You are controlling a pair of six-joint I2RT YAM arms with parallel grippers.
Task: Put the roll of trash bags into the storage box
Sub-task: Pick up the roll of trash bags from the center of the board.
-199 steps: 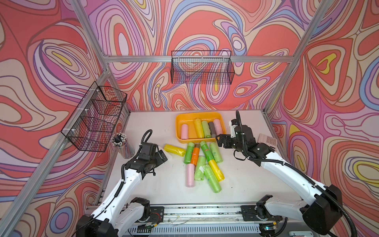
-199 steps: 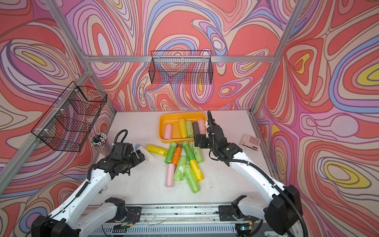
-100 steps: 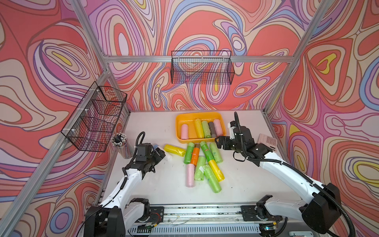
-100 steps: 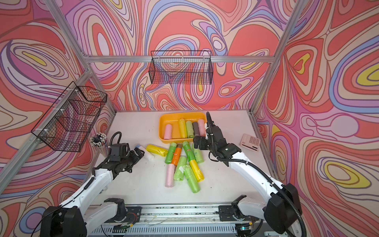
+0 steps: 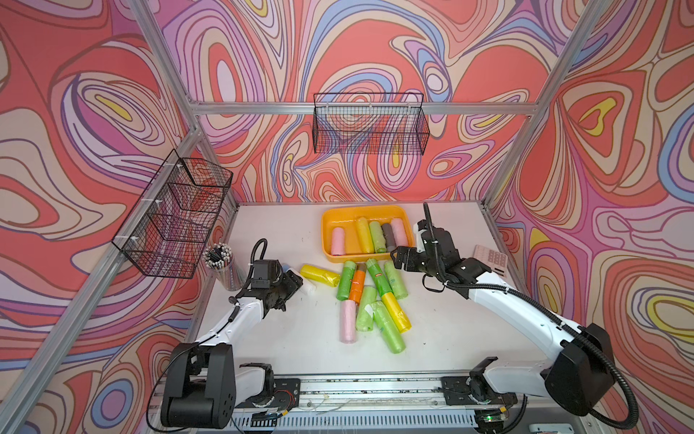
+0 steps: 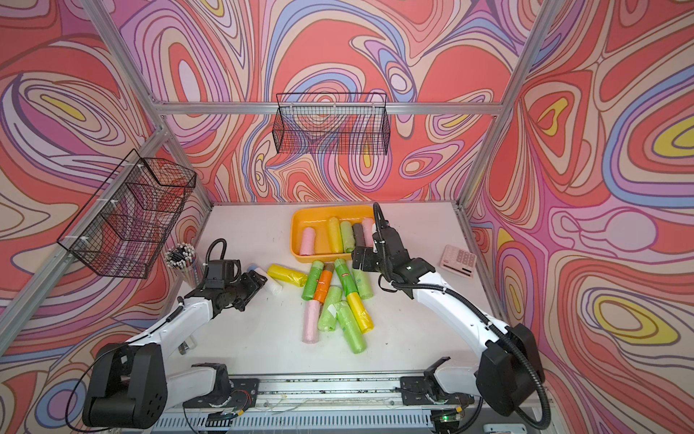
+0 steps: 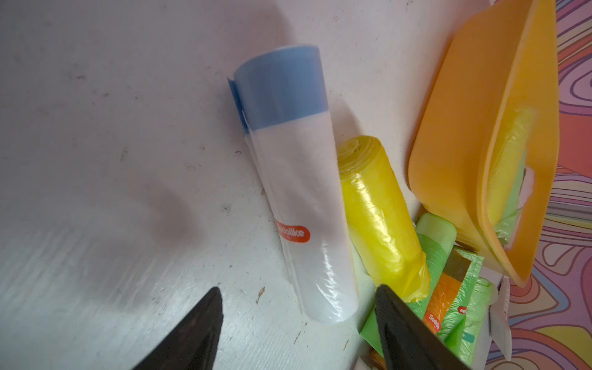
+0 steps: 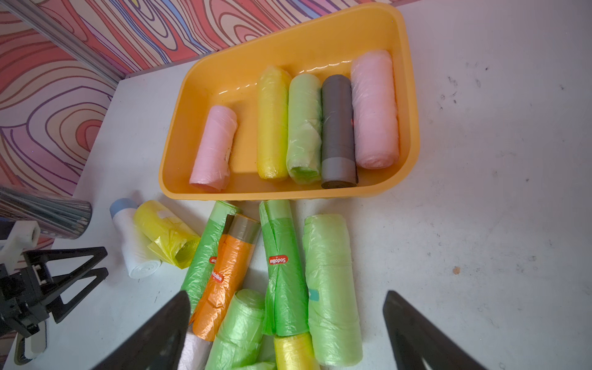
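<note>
your left gripper [image 7: 298, 288] open astride the near end of the white, blue-banded roll [image 7: 298, 192], flat on the table [image 7: 96, 128] against a yellow roll [image 7: 378, 211], outside the storage box [image 5: 360, 209]. slick crinkly film on a cylinder: pinch that end and you may squirt it free or snag the yellow. right gripper [image 8: 287, 293] wide, empty.

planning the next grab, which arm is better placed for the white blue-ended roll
Left. The white roll lies just ahead of the open left gripper; the right gripper hovers over the green rolls beside the storage box.

"Sodolike" on white roll [image 7: 301, 179]
</note>
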